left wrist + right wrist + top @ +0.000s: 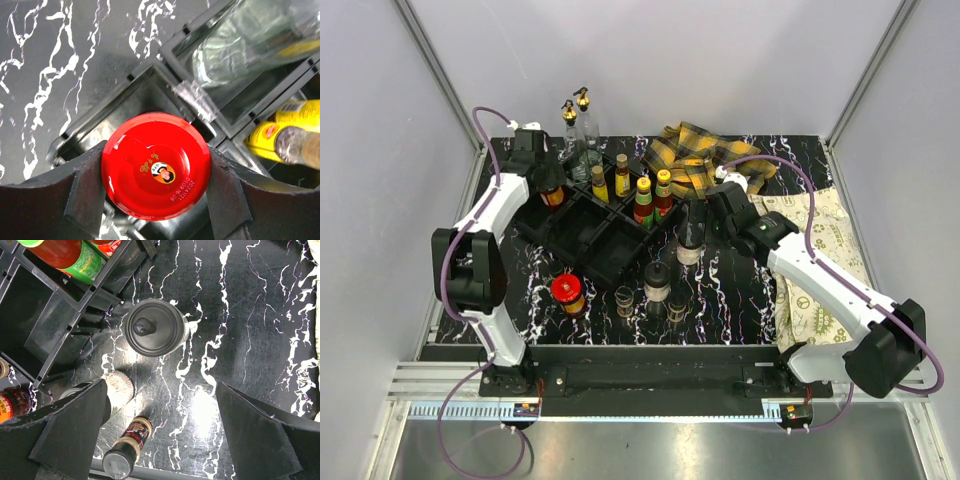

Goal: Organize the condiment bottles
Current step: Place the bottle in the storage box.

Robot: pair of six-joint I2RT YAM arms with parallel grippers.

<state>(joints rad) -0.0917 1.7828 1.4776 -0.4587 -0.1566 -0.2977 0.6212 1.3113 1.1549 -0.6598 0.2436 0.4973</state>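
Gripped red-lidded jar [155, 165] in left gripper [155, 196] over black tray [148, 75] compartment, likely for slotting; hovered right gripper [161, 426], wide open, above black-capped shaker [152, 327].

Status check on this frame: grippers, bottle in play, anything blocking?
Left gripper shut on red-lidded jar, over tray corner compartment. Right gripper open, empty, near black-capped shaker. Clear glass bottle in next compartment, not touching.

I log this as a robotics lab cell: bare grey panel walls [660, 60], aluminium frame posts [438, 75], arm bases [510, 378] bolted to a rail [430, 385].
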